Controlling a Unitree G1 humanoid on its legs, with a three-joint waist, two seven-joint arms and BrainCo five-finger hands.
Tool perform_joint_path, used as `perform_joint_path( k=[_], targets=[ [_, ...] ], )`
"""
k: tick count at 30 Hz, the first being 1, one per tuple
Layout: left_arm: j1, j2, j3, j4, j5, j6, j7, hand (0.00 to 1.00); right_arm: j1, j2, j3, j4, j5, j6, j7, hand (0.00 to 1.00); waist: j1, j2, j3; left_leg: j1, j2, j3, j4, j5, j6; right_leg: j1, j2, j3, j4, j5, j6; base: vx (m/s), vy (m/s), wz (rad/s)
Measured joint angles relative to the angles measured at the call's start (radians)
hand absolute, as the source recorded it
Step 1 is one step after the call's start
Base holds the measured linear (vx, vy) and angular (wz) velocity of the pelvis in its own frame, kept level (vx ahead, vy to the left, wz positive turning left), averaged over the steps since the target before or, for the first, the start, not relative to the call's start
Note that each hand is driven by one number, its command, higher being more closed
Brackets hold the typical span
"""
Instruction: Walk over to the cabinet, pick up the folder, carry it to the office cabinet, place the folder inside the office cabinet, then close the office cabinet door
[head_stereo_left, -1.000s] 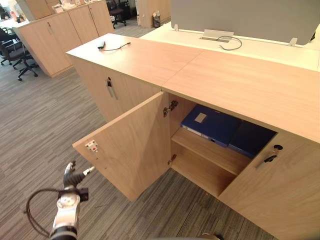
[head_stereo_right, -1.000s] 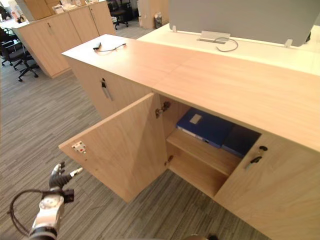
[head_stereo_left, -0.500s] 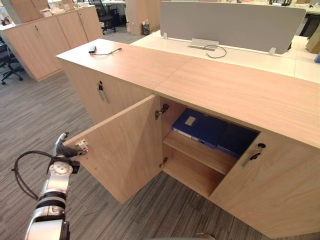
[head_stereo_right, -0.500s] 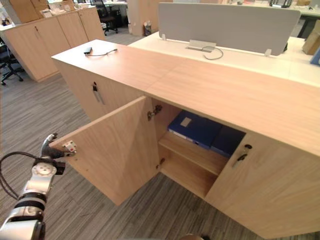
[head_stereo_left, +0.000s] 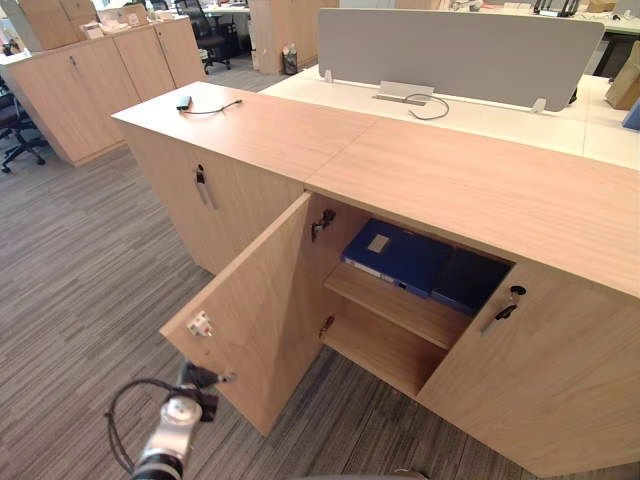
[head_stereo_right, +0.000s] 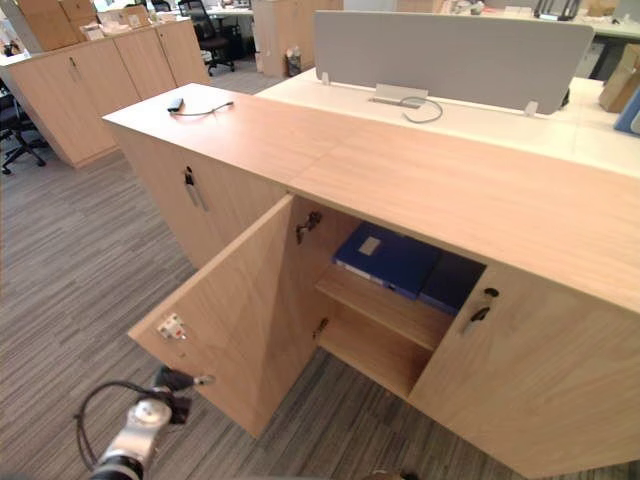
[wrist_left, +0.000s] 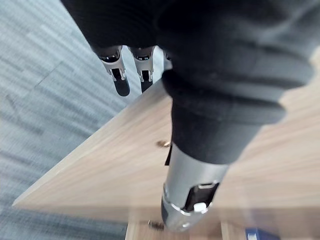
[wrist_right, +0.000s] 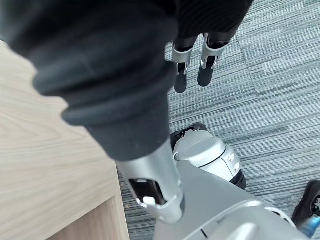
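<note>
A blue folder (head_stereo_left: 395, 255) with a pale label lies flat on the upper shelf (head_stereo_left: 400, 305) inside the light wooden cabinet (head_stereo_left: 480, 190), touching a darker folder (head_stereo_left: 468, 283). The cabinet's left door (head_stereo_left: 265, 310) stands wide open.

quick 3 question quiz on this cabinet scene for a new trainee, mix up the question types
1. True or false: the blue folder with the pale label lies flat on the shelf inside the office cabinet.
2. Multiple choice: the cabinet's left door is A) shut, B) swung open, C) taken off its hinges.
3. Short answer: which hand is low beside that door's free edge?

Key: 1 true; 2 B; 3 the left hand.
</note>
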Motion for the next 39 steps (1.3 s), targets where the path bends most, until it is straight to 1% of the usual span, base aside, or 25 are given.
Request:
perform_joint_path(
  k=[2, 3, 5, 7, 8, 10, 11, 12, 14, 16, 18, 20, 22, 24, 26, 28, 30, 31, 32, 34, 35, 36, 37, 38, 39],
  targets=[
    [0.034, -0.037, -0.034, -0.004, -0.005, 0.0, -0.017, 0.0, -0.003, 0.0, 0.007, 0.0, -0.016, 0.0, -0.001, 0.0, -0.001, 0.0, 0.0, 0.0, 0.001, 0.0, 0.002, -0.001, -0.002, 0.0, 0.0, 0.0, 0.0, 0.0, 0.0, 0.01, -0.003, -0.02],
    [0.068, -0.07, -0.066, -0.022, -0.032, 0.0, -0.037, 0.0, -0.004, 0.001, 0.025, 0.0, -0.017, -0.001, -0.001, 0.0, -0.001, 0.0, 0.0, 0.0, 0.0, 0.0, 0.003, -0.002, -0.001, 0.0, 0.0, 0.0, 0.0, 0.0, 0.0, 0.0, 0.0, 0.0],
    [0.108, -0.096, -0.105, -0.056, -0.05, 0.0, -0.053, 0.0, -0.004, 0.007, 0.03, 0.0, -0.017, -0.001, -0.001, 0.0, -0.002, -0.001, 0.001, -0.001, 0.001, -0.001, 0.003, -0.003, -0.001, 0.0, 0.0, 0.0, 0.0, 0.0, 0.0, 0.0, 0.0, 0.0],
    [0.17, -0.127, -0.162, -0.144, -0.085, 0.0, -0.085, 0.0, -0.003, 0.015, 0.043, 0.0, -0.019, -0.001, -0.002, 0.0, -0.003, -0.001, 0.001, -0.002, 0.001, -0.003, 0.004, -0.003, 0.0, 0.0, 0.0, 0.0, 0.002, 0.0, 0.0, 0.0, 0.0, 0.0],
    [0.186, -0.13, -0.177, -0.175, -0.092, 0.0, -0.091, 0.0, -0.003, 0.017, 0.048, 0.0, -0.019, -0.001, -0.002, 0.0, -0.004, -0.002, 0.001, -0.002, 0.001, -0.003, 0.004, -0.004, 0.0, 0.0, 0.0, 0.0, 0.002, 0.0, 0.0, 0.0, 0.0, 0.0],
    [0.24, -0.131, -0.231, -0.296, -0.141, -0.005, -0.131, 0.0, -0.003, 0.023, 0.058, 0.0, -0.02, -0.001, -0.002, 0.0, -0.001, -0.001, 0.001, -0.002, 0.002, -0.005, 0.005, -0.004, 0.0, 0.0, 0.0, -0.001, 0.003, -0.001, -0.001, 0.0, 0.0, 0.0],
    [0.251, -0.131, -0.239, -0.318, -0.15, -0.008, -0.137, 0.0, -0.002, 0.025, 0.058, 0.0, -0.02, -0.001, -0.002, 0.0, 0.0, -0.001, 0.001, -0.002, 0.002, -0.005, 0.005, -0.004, 0.0, 0.0, 0.0, -0.001, 0.004, -0.001, -0.001, 0.0, 0.0, 0.0],
    [0.263, -0.131, -0.254, -0.347, -0.166, -0.014, -0.163, 0.0, -0.002, 0.03, 0.059, -0.002, -0.027, -0.001, -0.002, 0.0, 0.002, -0.001, 0.001, -0.002, 0.003, -0.006, 0.005, -0.004, 0.0, 0.0, 0.0, -0.001, 0.005, -0.002, -0.003, 0.0, 0.0, 0.0],
    [0.264, -0.13, -0.264, -0.35, -0.18, -0.015, -0.176, 0.0, -0.002, 0.037, 0.074, -0.009, -0.039, -0.001, -0.005, 0.0, 0.004, -0.001, 0.001, -0.002, 0.004, -0.006, 0.005, -0.004, 0.0, 0.001, 0.001, -0.001, 0.006, -0.002, -0.003, 0.0, 0.0, 0.0],
    [0.279, -0.124, -0.271, -0.384, -0.193, -0.014, -0.189, 0.0, 0.01, 0.036, 0.137, -0.048, -0.055, -0.004, -0.009, 0.0, 0.004, -0.002, 0.002, -0.001, 0.009, -0.002, 0.004, -0.004, 0.0, 0.0, 0.006, -0.001, 0.005, -0.003, -0.005, 0.0, -0.005, -0.03],
    [0.298, -0.118, -0.268, -0.426, -0.194, -0.013, -0.191, 0.0, 0.018, 0.035, 0.184, -0.074, -0.053, -0.018, -0.009, 0.0, 0.004, -0.002, 0.002, 0.0, 0.022, 0.014, 0.003, -0.006, -0.006, -0.004, 0.02, 0.002, 0.003, -0.003, -0.005, 0.01, -0.013, -0.14],
    [0.306, -0.107, -0.266, -0.446, -0.192, -0.012, -0.199, 0.0, 0.014, 0.032, 0.222, -0.08, -0.051, -0.035, -0.008, 0.0, 0.008, -0.002, 0.002, 0.006, 0.046, 0.051, 0.004, -0.01, -0.017, -0.027, 0.049, 0.029, 0.003, -0.003, -0.005, 0.02, -0.031, -0.44],
    [0.304, -0.107, -0.263, -0.447, -0.192, -0.006, -0.209, 0.0, 0.012, 0.033, 0.229, -0.08, -0.051, -0.043, 0.0, 0.0, 0.009, 0.0, 0.003, 0.012, 0.072, 0.091, 0.004, -0.014, -0.028, -0.053, 0.075, 0.033, 0.015, -0.003, -0.012, 0.02, -0.046, -0.57],
    [0.302, -0.109, -0.254, -0.453, -0.191, 0.003, -0.213, 0.0, 0.013, 0.033, 0.231, -0.081, -0.053, -0.043, 0.012, 0.0, 0.008, 0.008, 0.009, 0.033, 0.104, 0.147, 0.004, -0.023, -0.042, -0.096, 0.089, -0.015, 0.08, -0.024, -0.046, 0.03, -0.069, -0.67],
    [0.295, -0.112, -0.25, -0.468, -0.191, 0.009, -0.215, 0.0, 0.019, 0.037, 0.22, -0.078, -0.053, -0.043, 0.021, 0.0, 0.002, 0.013, 0.014, 0.037, 0.126, 0.174, 0.005, -0.027, -0.05, -0.126, 0.102, -0.032, 0.12, -0.045, -0.065, 0.05, -0.099, -0.43],
    [0.279, -0.12, -0.243, -0.468, -0.193, 0.014, -0.218, 0.0, 0.023, 0.04, 0.213, -0.075, -0.053, -0.04, 0.021, 0.0, -0.005, 0.016, 0.018, 0.034, 0.142, 0.185, 0.006, -0.025, -0.062, -0.143, 0.113, -0.034, 0.141, -0.062, -0.067, 0.06, -0.105, -0.19],
    [0.261, -0.133, -0.212, -0.468, -0.218, 0.019, -0.218, 0.0, 0.033, 0.041, 0.207, -0.073, -0.053, -0.039, 0.021, 0.0, -0.018, 0.03, 0.024, 0.033, 0.175, 0.191, 0.014, -0.03, -0.075, -0.157, 0.136, -0.041, 0.178, -0.101, -0.076, 0.08, -0.129, -0.09],
    [0.257, -0.139, -0.201, -0.468, -0.231, 0.02, -0.217, 0.0, 0.035, 0.042, 0.205, -0.071, -0.053, -0.039, 0.021, 0.0, -0.019, 0.033, 0.023, 0.031, 0.185, 0.193, 0.022, -0.034, -0.074, -0.163, 0.142, -0.042, 0.189, -0.113, -0.079, 0.07, -0.11, -0.06],
    [0.252, -0.143, -0.181, -0.468, -0.242, 0.021, -0.212, 0.0, 0.035, 0.044, 0.202, -0.067, -0.053, -0.039, 0.021, 0.0, -0.02, 0.036, 0.023, 0.024, 0.2, 0.196, 0.04, -0.047, -0.067, -0.172, 0.15, -0.043, 0.205, -0.132, -0.085, 0.09, -0.167, -0.13],
    [0.241, -0.146, -0.139, -0.465, -0.282, 0.023, -0.195, 0.0, 0.031, 0.047, 0.203, -0.064, -0.05, -0.039, 0.021, 0.0, -0.022, 0.045, 0.012, -0.023, 0.252, 0.202, 0.137, -0.067, -0.04, -0.191, 0.185, -0.043, 0.218, -0.163, -0.101, 0.12, -0.222, -0.22],
    [0.238, -0.148, -0.125, -0.466, -0.298, 0.024, -0.182, 0.0, 0.025, 0.044, 0.203, -0.051, -0.045, -0.042, 0.02, 0.0, -0.022, 0.049, 0.01, -0.049, 0.281, 0.202, 0.199, -0.081, -0.015, -0.19, 0.205, -0.043, 0.215, -0.171, -0.109, 0.21, -0.334, -0.28],
    [0.237, -0.154, -0.114, -0.465, -0.322, 0.024, -0.163, 0.0, 0.019, 0.038, 0.203, -0.031, -0.019, -0.041, 0.017, 0.0, -0.021, 0.059, 0.005, -0.088, 0.33, 0.199, 0.303, -0.084, 0.03, -0.174, 0.241, -0.044, 0.205, -0.179, -0.12, 0.21, -0.3, -0.29],
    [0.237, -0.157, -0.111, -0.466, -0.332, 0.024, -0.157, 0.0, 0.017, 0.038, 0.203, -0.028, -0.012, -0.041, 0.015, 0.0, -0.018, 0.06, 0.004, -0.098, 0.347, 0.199, 0.342, -0.078, 0.062, -0.166, 0.253, -0.046, 0.198, -0.181, -0.124, 0.29, -0.364, -0.41],
    [0.236, -0.162, -0.106, -0.464, -0.346, 0.024, -0.149, 0.0, 0.013, 0.037, 0.212, -0.029, -0.009, -0.042, 0.01, 0.0, -0.017, 0.061, 0.005, -0.114, 0.379, 0.196, 0.424, -0.048, 0.108, -0.136, 0.274, -0.056, 0.183, -0.187, -0.139, 0.22, -0.244, -0.37],
    [0.242, -0.172, -0.091, -0.459, -0.353, 0.029, -0.123, 0.0, 0.014, 0.034, 0.216, -0.029, -0.002, -0.044, 0.007, 0.0, -0.017, 0.064, 0.006, -0.124, 0.397, 0.194, 0.473, -0.028, 0.138, -0.116, 0.286, -0.055, 0.169, -0.19, -0.145, 0.28, -0.308, -0.39]
  ],
)
